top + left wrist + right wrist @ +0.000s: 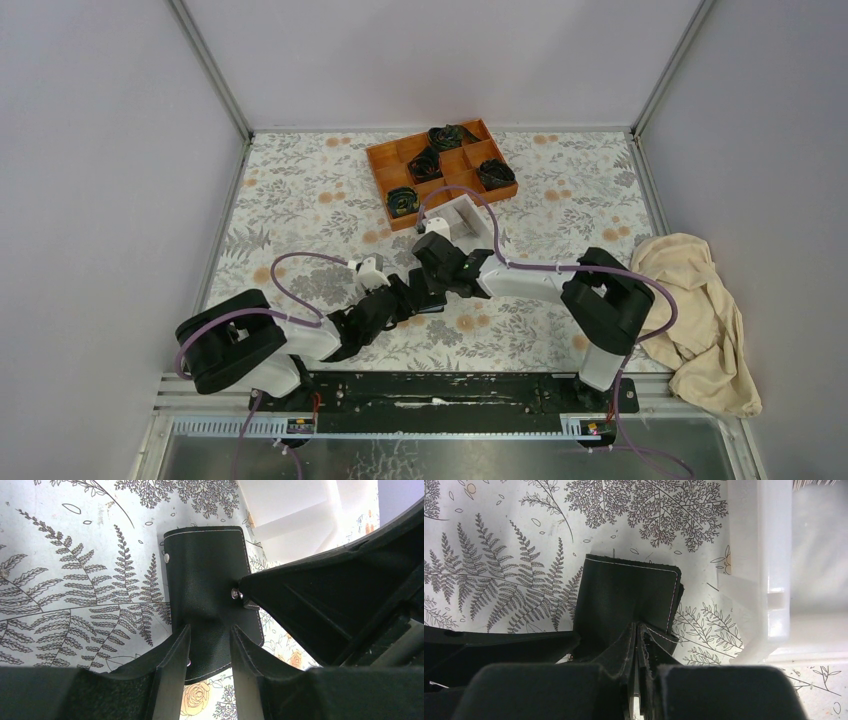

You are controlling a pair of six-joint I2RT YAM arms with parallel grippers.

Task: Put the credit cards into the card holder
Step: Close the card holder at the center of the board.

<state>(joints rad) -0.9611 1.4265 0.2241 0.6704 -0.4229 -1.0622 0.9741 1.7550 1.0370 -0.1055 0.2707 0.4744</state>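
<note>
The black card holder (205, 575) lies on the floral tablecloth; in the top view my two grippers cover it. My left gripper (210, 630) is open, its fingers apart over the holder's near end, with black leather showing in the gap. My right gripper (638, 625) is shut on the holder's edge flap, by the small metal snap (235, 594). The holder (624, 590) looks folded shut, outer face up. A pale sliver sits deep between the right fingers; I cannot tell what it is. No credit cards show clearly. In the top view both grippers, left (400, 300) and right (430, 285), meet mid-table.
A white open-top box (458, 215) stands just beyond the grippers, close to the right of the holder (764, 555). An orange compartment tray (379, 183) holding dark rolled items (425, 165) sits at the back. A beige cloth (700, 310) lies at the right edge.
</note>
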